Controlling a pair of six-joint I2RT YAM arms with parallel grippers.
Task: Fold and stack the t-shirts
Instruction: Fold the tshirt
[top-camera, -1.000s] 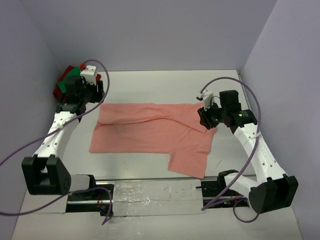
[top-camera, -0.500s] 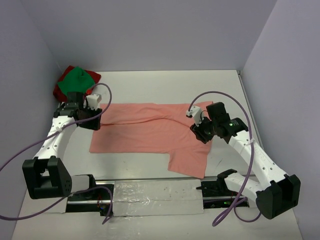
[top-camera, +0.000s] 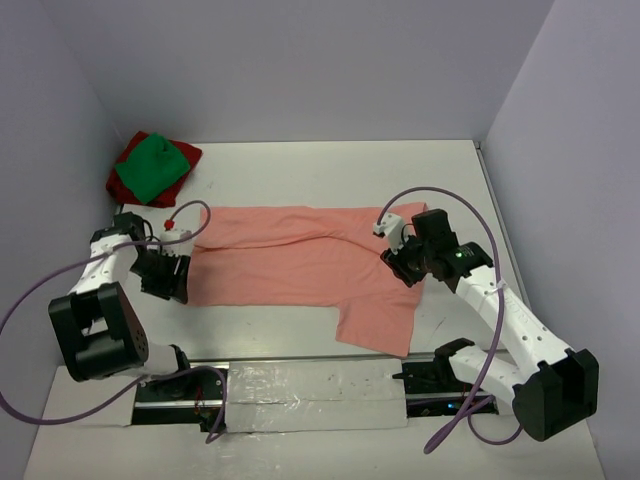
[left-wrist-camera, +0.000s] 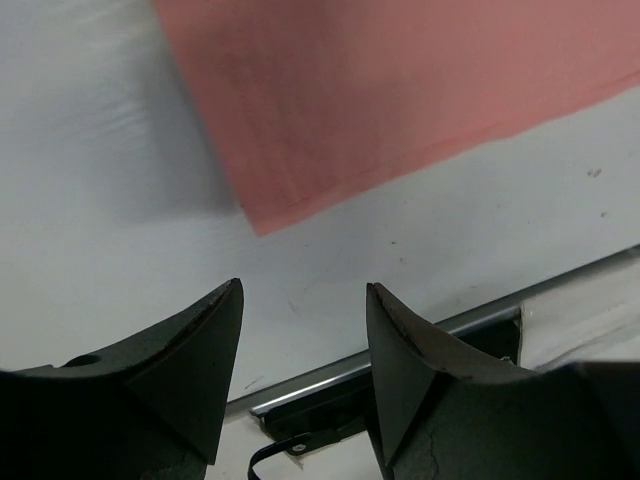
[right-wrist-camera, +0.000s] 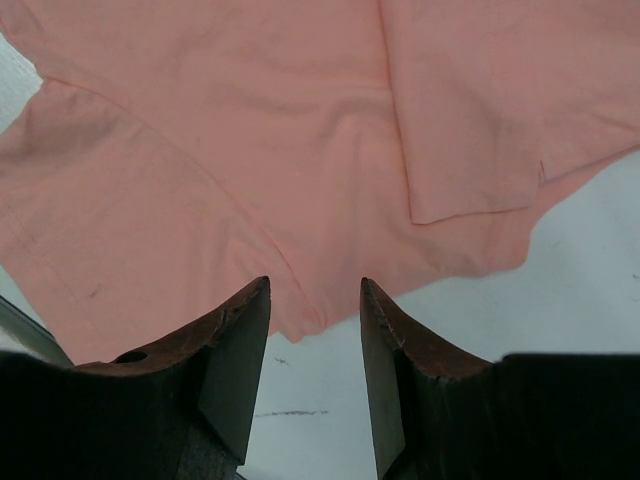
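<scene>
pink tee (top-camera: 290, 262): spread flat mid-table (top-camera: 320, 170); near-right part juts toward the near edge; one layer lies over another in the right wrist view.
green tee (top-camera: 150, 168): bunched in the far-left corner, on the red tee (top-camera: 188, 155); only red's edges show.
left gripper (left-wrist-camera: 304, 285): jaws apart, empty, over bare table just beside pink's near-left corner; wrist view blurred.
right gripper (right-wrist-camera: 314, 281): jaws apart, nothing held, over pink's right edge; hides the cloth beneath in the top view.
</scene>
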